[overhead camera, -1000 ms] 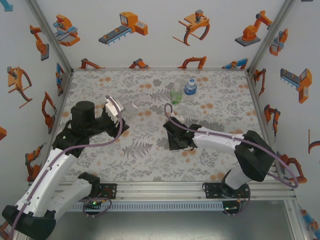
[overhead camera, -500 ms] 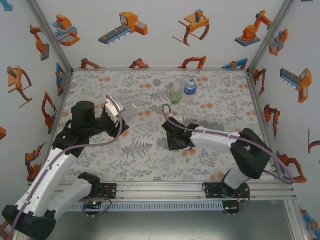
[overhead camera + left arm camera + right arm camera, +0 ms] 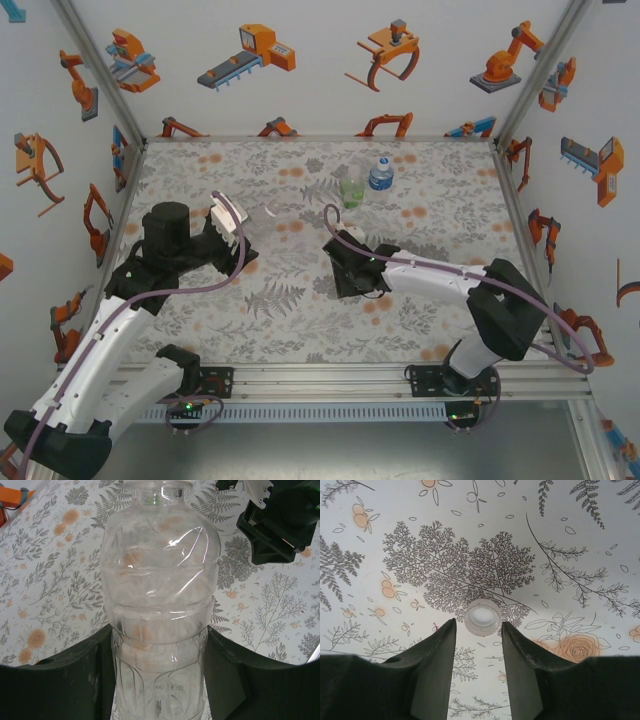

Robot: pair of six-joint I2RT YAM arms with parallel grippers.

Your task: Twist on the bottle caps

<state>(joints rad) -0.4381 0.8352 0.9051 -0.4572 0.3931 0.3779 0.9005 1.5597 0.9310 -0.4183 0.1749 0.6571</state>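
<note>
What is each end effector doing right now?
Left end effector: closed on the plain clear bottle.
Right end effector: open, tips flanking a white cap, not gripping it.

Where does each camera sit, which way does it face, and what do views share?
Top external: above and behind the bases, looking down at the floral table; both arms show, left gripper, right gripper.
Left wrist: on the left arm, looking along its fingers at the clear bottle they clamp.
Right wrist: looking down between its fingers at a white cap on the table.
Shared: the clear bottle, top and left wrist views.
</note>
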